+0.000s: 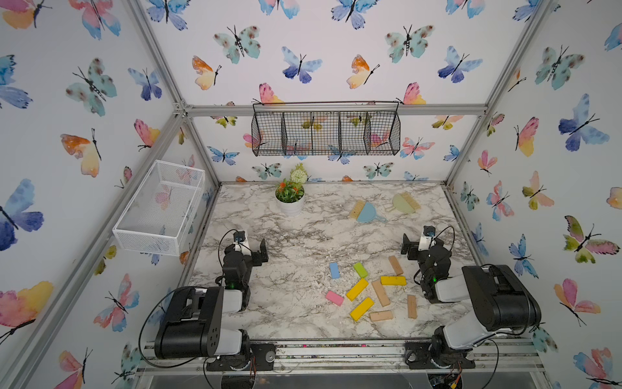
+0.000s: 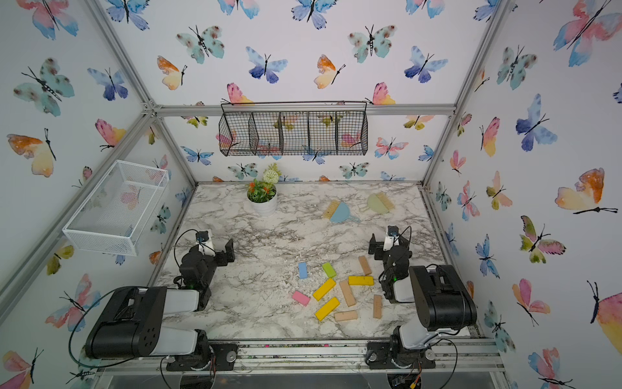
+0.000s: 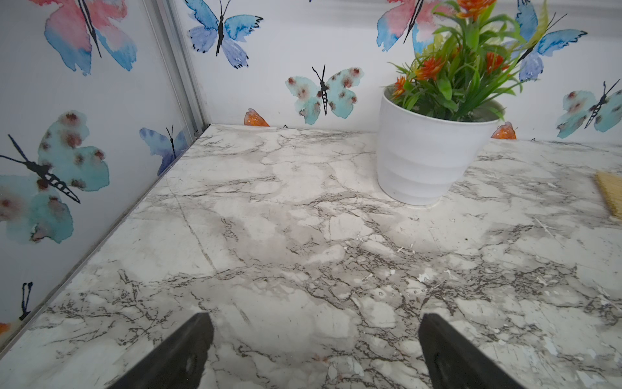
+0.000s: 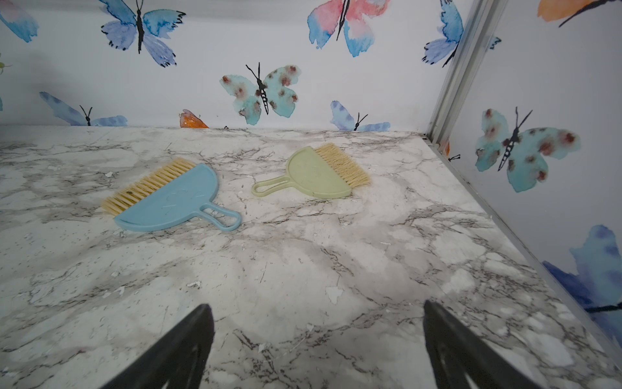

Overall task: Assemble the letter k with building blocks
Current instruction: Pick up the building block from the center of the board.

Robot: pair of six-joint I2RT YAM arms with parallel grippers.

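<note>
The building blocks lie scattered flat on the front right of the marble table: light blue, green and pink short ones, three yellow bars, and several tan wood bars such as one among the yellows. My left gripper hovers open over bare marble at the left, well away from the blocks. My right gripper is open too, just behind the farthest tan bar. Neither holds anything, and no block shows in the wrist views.
A white pot with a plant stands at the back. A blue dustpan with brush and a green one lie at the back right. A white mesh basket and a black wire basket hang on the walls.
</note>
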